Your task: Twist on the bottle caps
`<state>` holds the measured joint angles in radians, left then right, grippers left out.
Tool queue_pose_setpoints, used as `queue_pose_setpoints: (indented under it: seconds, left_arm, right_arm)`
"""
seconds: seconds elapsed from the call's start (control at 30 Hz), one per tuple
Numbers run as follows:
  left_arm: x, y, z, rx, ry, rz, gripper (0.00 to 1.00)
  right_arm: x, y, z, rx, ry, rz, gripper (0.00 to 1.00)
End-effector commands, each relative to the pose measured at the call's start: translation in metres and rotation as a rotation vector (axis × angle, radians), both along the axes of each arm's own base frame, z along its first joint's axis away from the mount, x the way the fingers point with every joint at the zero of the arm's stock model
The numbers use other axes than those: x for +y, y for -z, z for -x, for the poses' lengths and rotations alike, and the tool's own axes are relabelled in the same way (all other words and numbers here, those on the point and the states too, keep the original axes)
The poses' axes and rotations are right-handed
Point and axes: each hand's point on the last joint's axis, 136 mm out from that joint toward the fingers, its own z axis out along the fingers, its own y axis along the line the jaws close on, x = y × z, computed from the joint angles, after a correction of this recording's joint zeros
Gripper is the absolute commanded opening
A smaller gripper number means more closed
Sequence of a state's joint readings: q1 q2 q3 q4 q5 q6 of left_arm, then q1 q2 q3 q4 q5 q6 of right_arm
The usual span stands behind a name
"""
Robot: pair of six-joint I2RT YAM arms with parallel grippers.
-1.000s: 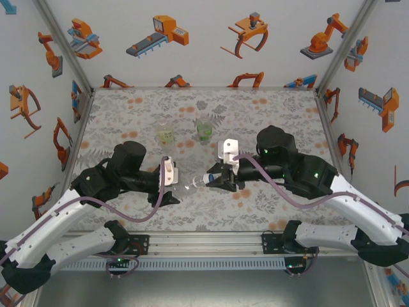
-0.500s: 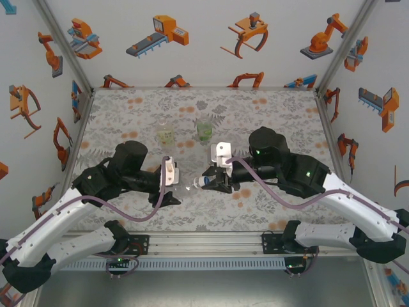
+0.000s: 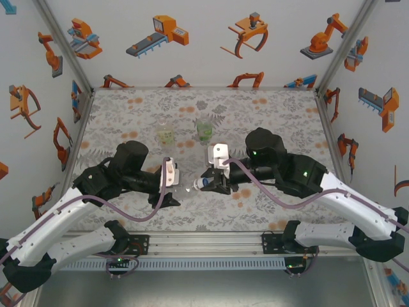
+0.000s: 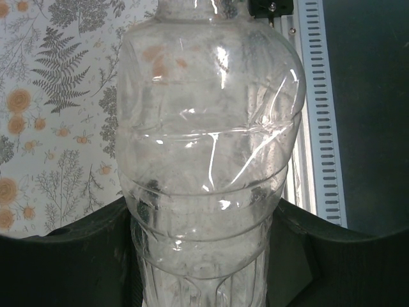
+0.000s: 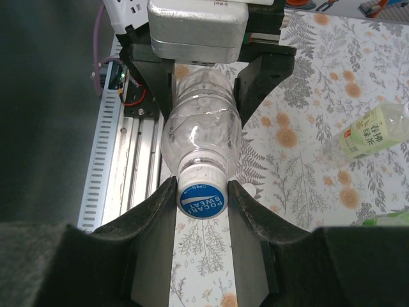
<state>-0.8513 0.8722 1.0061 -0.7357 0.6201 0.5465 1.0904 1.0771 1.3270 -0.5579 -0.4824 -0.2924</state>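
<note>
Two arms meet over the desk (image 3: 275,109), near its front: we see the left end effector (image 4: 203,256) clamped round the clear bottle (image 5: 202,137) and the right end effector (image 5: 202,192) closed on its blue-topped cap (image 5: 202,201). Two other bottles (image 3: 165,135) (image 3: 204,131) stand behind.

Green bottle (image 3: 204,131), yellowish bottle (image 3: 165,135) on table (image 3: 281,109)

This was a robotics lab cell: white walls (image 3: 204,57) printed with orange robot-arm pictures (image 3: 160,35) closed in a floral worktop (image 3: 281,115) from 9 to 3 o'clock. Aluminium frame posts (image 3: 64,48) rose at 11 and 1, with a slotted rail (image 3: 204,245) at 6.
</note>
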Motion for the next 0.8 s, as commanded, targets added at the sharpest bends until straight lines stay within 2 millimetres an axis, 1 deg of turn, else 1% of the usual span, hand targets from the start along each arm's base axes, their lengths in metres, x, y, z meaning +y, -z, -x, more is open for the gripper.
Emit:
queue_pose_setpoints:
  seconds: [0.0,0.1,0.3,0.47,0.63,0.77]
  left_arm:
    - [-0.005,-0.017,0.006,-0.037,0.056,0.062,0.0]
    - [-0.005,-0.018,0.007,-0.037,0.058,0.068,0.0]
    - [-0.007,-0.021,0.01,-0.024,0.074,0.083,0.0]
    - [-0.009,-0.023,0.01,-0.011,0.076,0.091,0.0]
    - [-0.008,-0.025,0.006,-0.031,0.056,0.1,0.0]
    - [-0.009,-0.028,0.002,-0.059,0.034,0.119,0.0]
  right_arm:
    - [0.003,0.001,0.008,-0.007,-0.048,0.015,0.02]
    - [0.003,0.004,0.01,-0.015,-0.054,0.028,0.0]
    - [0.002,0.005,0.014,-0.055,-0.076,0.031,0.0]
    - [0.001,0.01,0.018,-0.052,-0.097,0.051,0.0]
    - [0.005,0.007,0.012,0.043,-0.025,0.033,0.0]
    - [0.007,0.004,0.0,0.186,0.101,-0.014,0.0]
